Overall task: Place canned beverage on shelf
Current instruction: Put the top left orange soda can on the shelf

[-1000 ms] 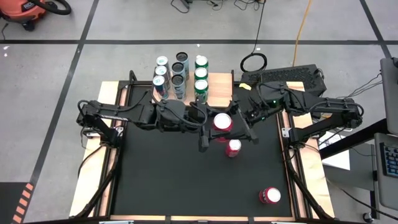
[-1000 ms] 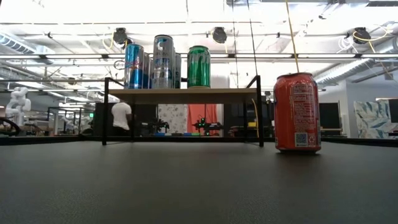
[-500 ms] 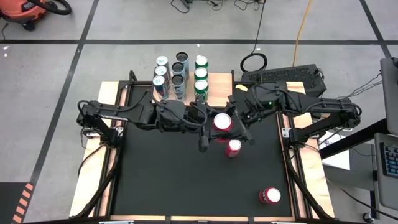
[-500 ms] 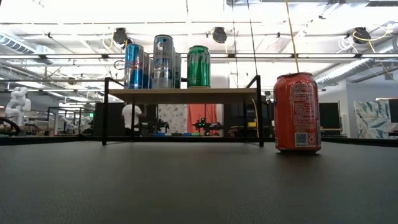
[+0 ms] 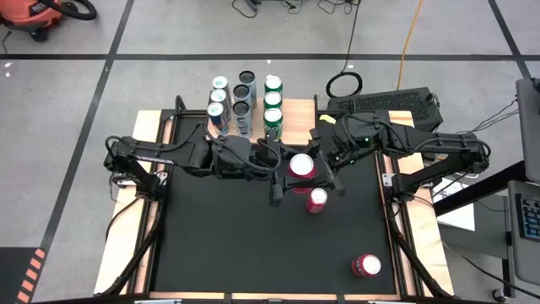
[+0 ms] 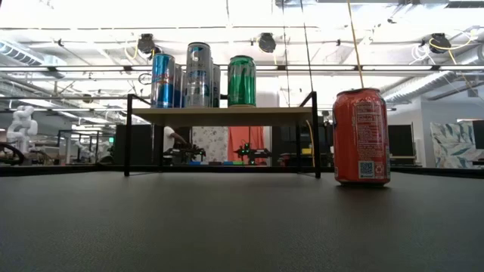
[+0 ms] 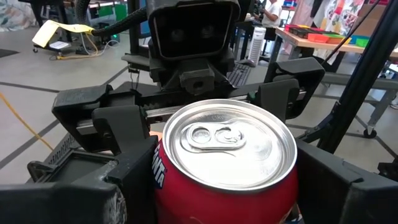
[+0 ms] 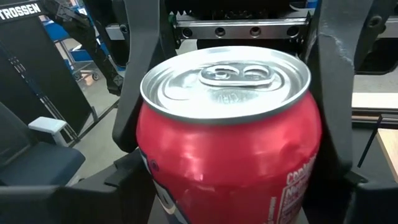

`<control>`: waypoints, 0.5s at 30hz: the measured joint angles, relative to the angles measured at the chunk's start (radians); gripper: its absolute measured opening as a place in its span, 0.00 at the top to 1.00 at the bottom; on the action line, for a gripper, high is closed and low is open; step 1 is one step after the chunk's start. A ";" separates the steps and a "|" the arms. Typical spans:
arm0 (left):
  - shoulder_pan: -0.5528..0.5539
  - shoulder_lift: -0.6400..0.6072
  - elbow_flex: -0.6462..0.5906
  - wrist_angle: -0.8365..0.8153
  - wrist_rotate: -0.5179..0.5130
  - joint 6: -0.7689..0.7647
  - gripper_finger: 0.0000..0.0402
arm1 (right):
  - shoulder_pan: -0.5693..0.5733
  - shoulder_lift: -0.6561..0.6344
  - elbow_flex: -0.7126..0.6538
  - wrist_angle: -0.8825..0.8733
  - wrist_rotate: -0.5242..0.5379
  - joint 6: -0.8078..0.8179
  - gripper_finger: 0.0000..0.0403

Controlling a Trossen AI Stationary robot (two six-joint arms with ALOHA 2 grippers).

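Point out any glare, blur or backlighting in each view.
Low view: bright ceiling lights backlight the shelf. Left wrist view: the red can has a mirror-bright lid; room behind soft. Right wrist view: lid sheen, blurred surroundings. High view: evenly lit.

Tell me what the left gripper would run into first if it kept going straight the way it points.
Beyond the red can between its own fingers, the left gripper would first meet the right gripper, which faces it head-on with its fingers around the same can. Depth between them is hard to judge.
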 joint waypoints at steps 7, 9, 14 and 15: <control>0.000 0.000 0.000 -0.002 -0.001 -0.024 0.27 | 0.000 0.000 0.000 -0.001 -0.002 -0.002 0.28; 0.000 0.000 0.000 -0.002 0.000 -0.043 0.25 | 0.000 0.000 0.000 -0.001 -0.004 -0.001 0.28; 0.000 0.000 0.000 -0.002 -0.006 -0.069 0.19 | 0.000 0.000 0.000 -0.001 -0.003 -0.004 0.28; 0.000 0.000 0.000 -0.002 -0.010 -0.071 0.17 | -0.001 0.000 0.000 -0.001 -0.002 -0.008 0.28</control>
